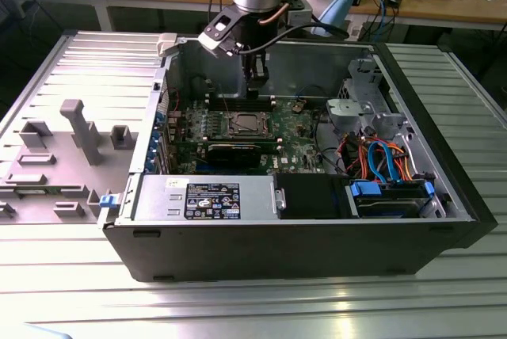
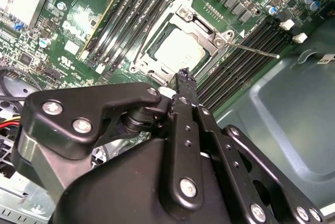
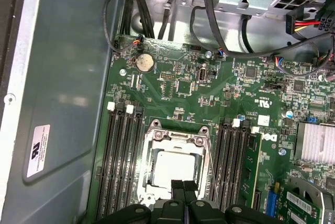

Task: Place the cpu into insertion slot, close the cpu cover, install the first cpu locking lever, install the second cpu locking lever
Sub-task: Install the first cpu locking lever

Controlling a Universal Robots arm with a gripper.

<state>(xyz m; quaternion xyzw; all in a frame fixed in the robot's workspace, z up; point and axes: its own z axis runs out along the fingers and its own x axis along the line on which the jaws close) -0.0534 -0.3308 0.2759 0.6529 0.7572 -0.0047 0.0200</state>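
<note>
Hovering, the gripper [image 3: 183, 188] is pinched closed and empty. Just beyond, the cpu [image 3: 175, 167] lies in the insertion slot [image 3: 149, 177] under the lowered cpu cover [image 3: 178, 141]. Advisable: bear steadily on the free locking lever [image 2: 256, 50], clear of memory slots [image 2: 235, 72].

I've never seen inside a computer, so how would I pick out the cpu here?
Inside the open computer case, find the green circuit board. Between two banks of long black slots sits the silvery cpu cover, a metal frame; the cpu is the flat, plain pale-grey square showing through its window.
</note>
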